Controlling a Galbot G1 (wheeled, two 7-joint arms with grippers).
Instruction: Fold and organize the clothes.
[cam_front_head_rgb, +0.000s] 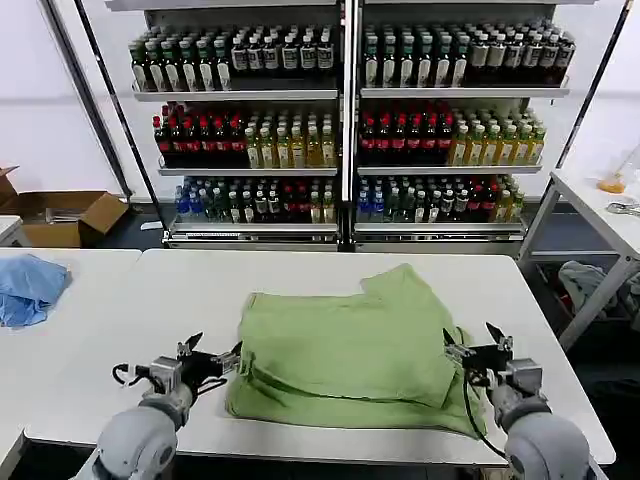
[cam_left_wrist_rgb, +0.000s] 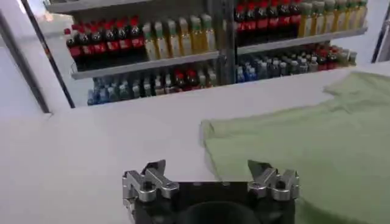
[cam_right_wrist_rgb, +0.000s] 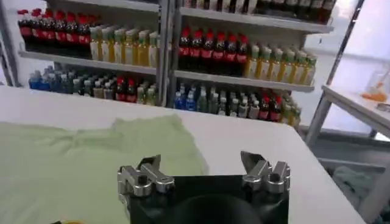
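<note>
The light green shirt lies folded into a rough rectangle on the white table, one sleeve sticking out toward the far right. My left gripper hovers at the shirt's left edge, open with nothing between its fingers. My right gripper sits at the shirt's right edge, also open and holding nothing. In the left wrist view the shirt spreads just past the left gripper. The right wrist view shows the shirt under and beyond the right gripper.
A light blue cloth lies on the neighbouring table at far left. Shelves of bottles stand behind the table. A cardboard box sits on the floor at left; another table and a grey-green fabric heap are at right.
</note>
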